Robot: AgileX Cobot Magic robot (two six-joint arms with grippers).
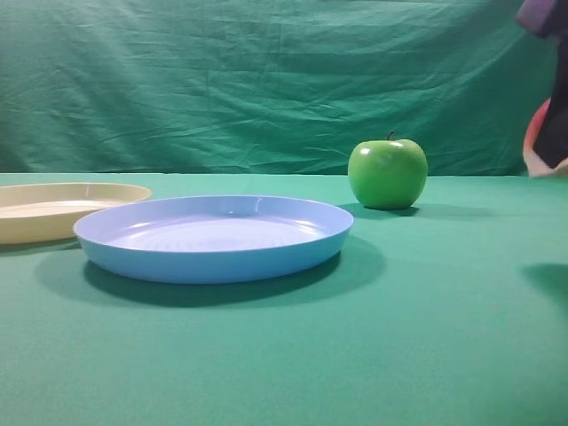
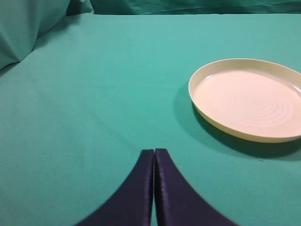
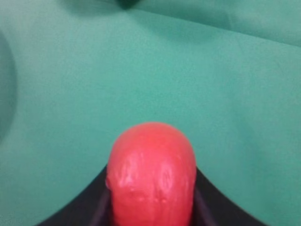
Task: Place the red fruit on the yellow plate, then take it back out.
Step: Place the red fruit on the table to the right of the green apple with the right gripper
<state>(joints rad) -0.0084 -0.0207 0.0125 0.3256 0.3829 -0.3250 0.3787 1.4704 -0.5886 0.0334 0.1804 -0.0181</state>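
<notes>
The red fruit [image 3: 151, 174] fills the bottom middle of the right wrist view, and my right gripper [image 3: 150, 181] is shut on it, a dark finger pressed against each side. In the high view the red fruit [image 1: 533, 133] shows at the far right edge, half hidden behind the dark right gripper [image 1: 554, 124], and appears to be off the cloth. The yellow plate [image 1: 53, 222] lies empty at the far left, partly behind the blue plate. My left gripper [image 2: 154, 151] is shut on nothing over bare cloth, with the yellow plate [image 2: 211, 120] ahead to its right.
A light blue plate [image 1: 213, 262] lies left of centre, empty. A green apple [image 1: 387, 173] stands behind it to the right. Green cloth [image 1: 355, 355] covers the table and hangs as a backdrop.
</notes>
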